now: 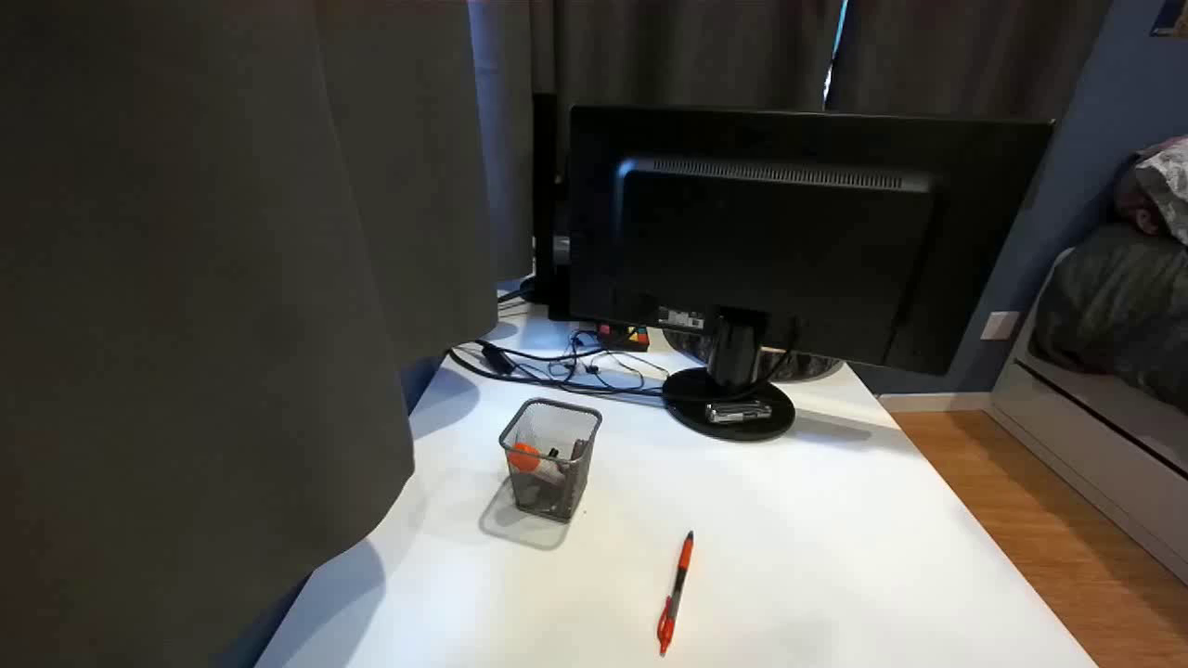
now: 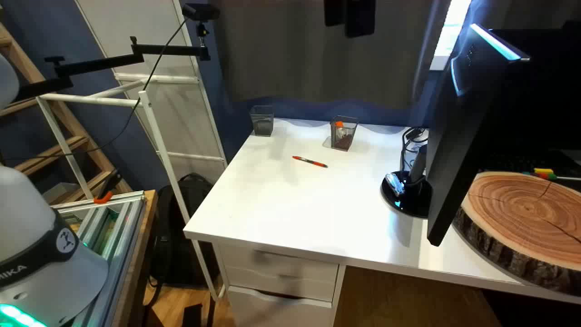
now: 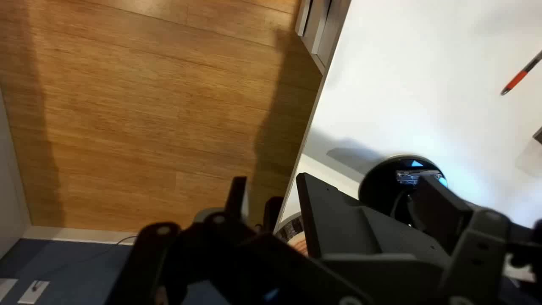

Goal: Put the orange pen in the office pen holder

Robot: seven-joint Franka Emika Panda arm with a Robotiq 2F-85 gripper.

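Note:
The orange pen (image 1: pixel 686 557) lies flat on the white desk in both exterior views (image 2: pixel 310 161). Part of it shows at the right edge of the wrist view (image 3: pixel 516 79). The office pen holder (image 1: pixel 568 482) is an upright dark mesh cup behind the pen, with an orange item and other bits inside. It also stands on the desk in an exterior view (image 2: pixel 348 135). My gripper (image 3: pixel 336 186) is open and empty in the wrist view, high above the desk and away from the pen. Its dark fingers (image 2: pixel 349 18) hang at the top of an exterior view.
A black monitor (image 1: pixel 789 250) stands on a round base (image 1: pixel 682 413), with cables (image 1: pixel 557 371) beside it. In an exterior view, a similar mesh cup (image 2: pixel 262 127) stands at the desk corner and a wood slice (image 2: pixel 526 213) lies behind the monitor. Dark curtains (image 1: pixel 204 278) hang along the desk.

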